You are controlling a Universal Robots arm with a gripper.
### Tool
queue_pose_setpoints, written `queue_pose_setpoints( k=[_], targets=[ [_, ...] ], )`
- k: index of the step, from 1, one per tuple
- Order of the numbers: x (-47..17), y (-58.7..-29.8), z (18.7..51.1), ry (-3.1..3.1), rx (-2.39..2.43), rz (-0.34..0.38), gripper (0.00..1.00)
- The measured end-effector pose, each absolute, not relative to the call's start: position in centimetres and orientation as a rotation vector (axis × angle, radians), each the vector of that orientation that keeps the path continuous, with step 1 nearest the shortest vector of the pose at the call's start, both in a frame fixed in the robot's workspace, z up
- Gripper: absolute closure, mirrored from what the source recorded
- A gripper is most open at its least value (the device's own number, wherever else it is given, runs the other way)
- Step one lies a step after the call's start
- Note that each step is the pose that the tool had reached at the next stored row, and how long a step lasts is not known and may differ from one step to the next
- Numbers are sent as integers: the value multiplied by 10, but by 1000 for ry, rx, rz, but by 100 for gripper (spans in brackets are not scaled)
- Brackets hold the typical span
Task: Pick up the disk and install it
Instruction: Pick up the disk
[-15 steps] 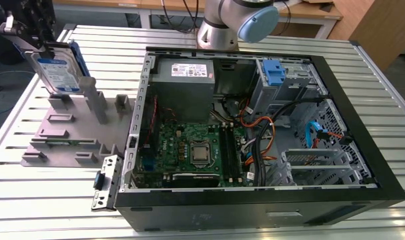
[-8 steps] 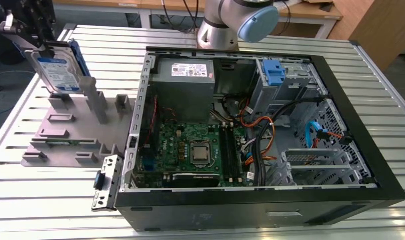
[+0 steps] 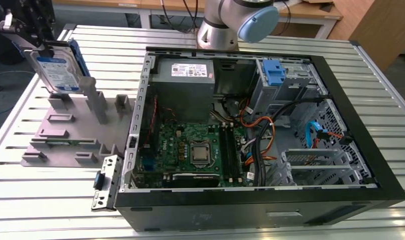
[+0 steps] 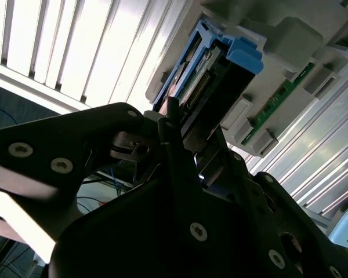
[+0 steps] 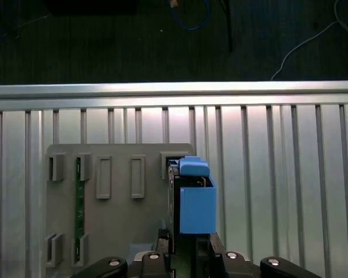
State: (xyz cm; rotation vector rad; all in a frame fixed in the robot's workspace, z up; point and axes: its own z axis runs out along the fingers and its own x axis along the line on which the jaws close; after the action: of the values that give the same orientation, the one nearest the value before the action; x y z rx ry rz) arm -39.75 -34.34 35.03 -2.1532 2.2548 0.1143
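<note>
The disk [image 3: 55, 70] is a silver-grey hard drive with a white-and-blue label and blue side rails. It stands on edge at the far end of the grey slotted fixture [image 3: 62, 135], at the exterior view's left. My gripper [image 3: 43, 49] is right above it, fingers closed on its upper edge. In the first wrist view the disk [image 5: 191, 202] shows edge-on with its blue bracket, running in between the fingers of the gripper [image 5: 185, 246]. The second wrist view has the disk [image 4: 220, 75] close up, its blue rail beyond the dark fingers [image 4: 174, 139].
An open computer case [image 3: 362, 150] lies on the slatted metal table, with a grey power-supply box [image 3: 183, 75], a motherboard [image 3: 188, 150] and a drive bay with a blue latch [image 3: 274, 72]. A green memory stick [image 5: 79, 197] sits in another fixture slot. The arm's base [image 3: 219, 25] stands behind the case.
</note>
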Motion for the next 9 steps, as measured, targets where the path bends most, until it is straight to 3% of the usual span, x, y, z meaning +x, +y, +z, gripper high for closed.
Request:
queue_pose_setpoints(
  k=[9],
  targets=[
    [-398, -343, 354, 2255, -2153, 114, 65]
  ],
)
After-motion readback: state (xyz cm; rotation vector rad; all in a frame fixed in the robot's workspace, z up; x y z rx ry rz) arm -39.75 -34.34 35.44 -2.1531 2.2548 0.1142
